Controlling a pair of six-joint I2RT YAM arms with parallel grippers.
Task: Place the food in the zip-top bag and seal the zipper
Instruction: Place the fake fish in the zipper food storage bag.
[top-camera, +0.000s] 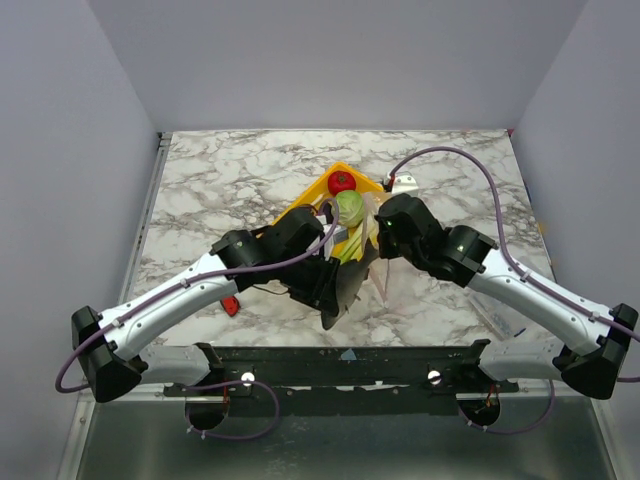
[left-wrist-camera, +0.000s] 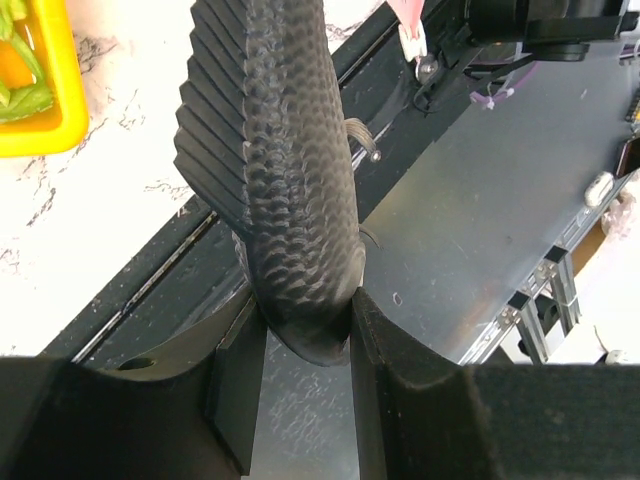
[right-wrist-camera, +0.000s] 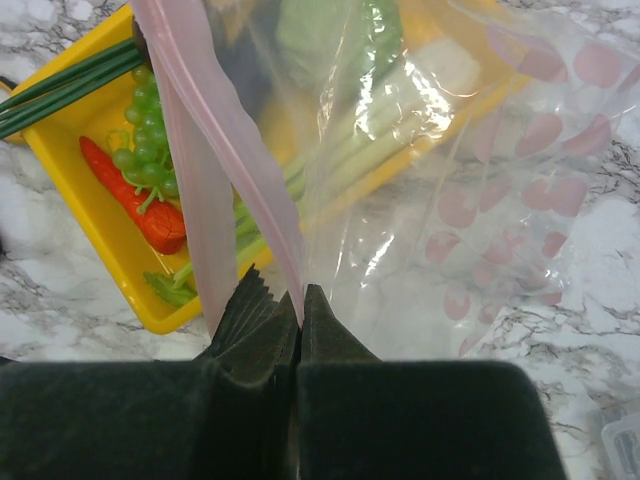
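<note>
Marble table (top-camera: 220, 170); L gripper (left-wrist-camera: 305, 330) grips dark food (left-wrist-camera: 280, 180), R gripper (right-wrist-camera: 300, 300) pinches zipper (right-wrist-camera: 230, 140).

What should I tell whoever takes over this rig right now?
Left gripper: shut on the dark fish.
Right gripper: shut on the zipper, holding the bag up over the yellow tray's edge.
Tomato, cabbage, grapes and carrot lie in the tray.
Done: fish and bag gripped.
Left: load the fish and the rest, then seal.
</note>
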